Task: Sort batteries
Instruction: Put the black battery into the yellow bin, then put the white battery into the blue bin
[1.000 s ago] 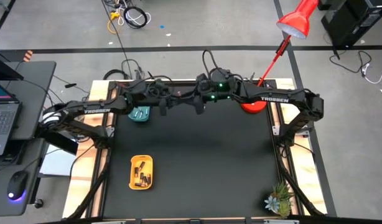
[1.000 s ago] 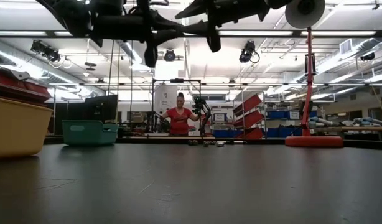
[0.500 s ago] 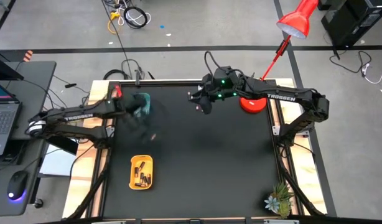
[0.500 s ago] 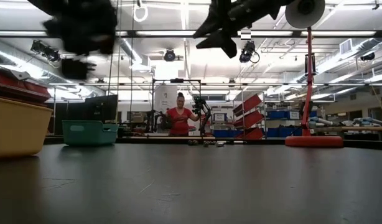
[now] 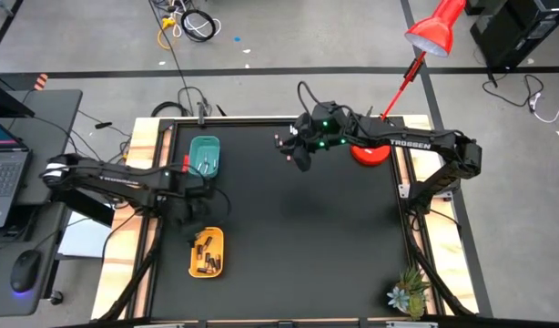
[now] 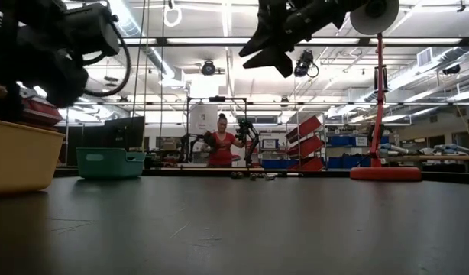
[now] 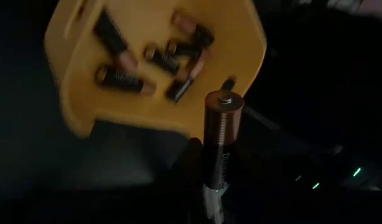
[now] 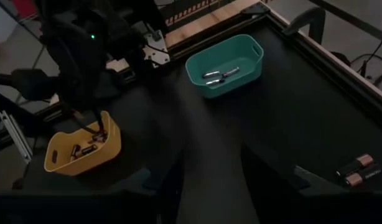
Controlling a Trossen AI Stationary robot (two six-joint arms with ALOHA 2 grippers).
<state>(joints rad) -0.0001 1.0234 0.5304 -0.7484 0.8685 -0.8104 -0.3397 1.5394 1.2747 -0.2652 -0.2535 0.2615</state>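
With the left claw (image 7: 217, 180), gripped one battery (image 7: 223, 134) by its lower half, fingers shut on it, capped end up. Hovered just above the far left corner of the yellow tray (image 7: 73, 93), off the tabletop (image 5: 307, 237), not yet let go. With the right claw (image 6: 269, 46), held nothing: jaws parted, raised high over the far middle of the tabletop, well apart from both trays.

Judged partly done. Counted about six dark batteries (image 7: 119, 79) lying loose and crosswise in the yellow tray (a couple overlapped, so no exact count). Saw three pale, silvery ones (image 8: 221, 74) lying close together in the teal tray (image 8: 253, 62) near the far left corner. Left to do, as far as could be told: dropping the gripped battery in among its dark fellows, then fetching two more batteries (image 8: 356, 169) that lay touching on the bare tabletop below the right claw. Could not rule out others hidden from these views.

Looked dark in the body, with a copper-brown band at the top and a small silver nub on the end; carried pale lettering down its side, too blurred to read. Appeared slim, hard and smooth, likely to roll if set down on its side.
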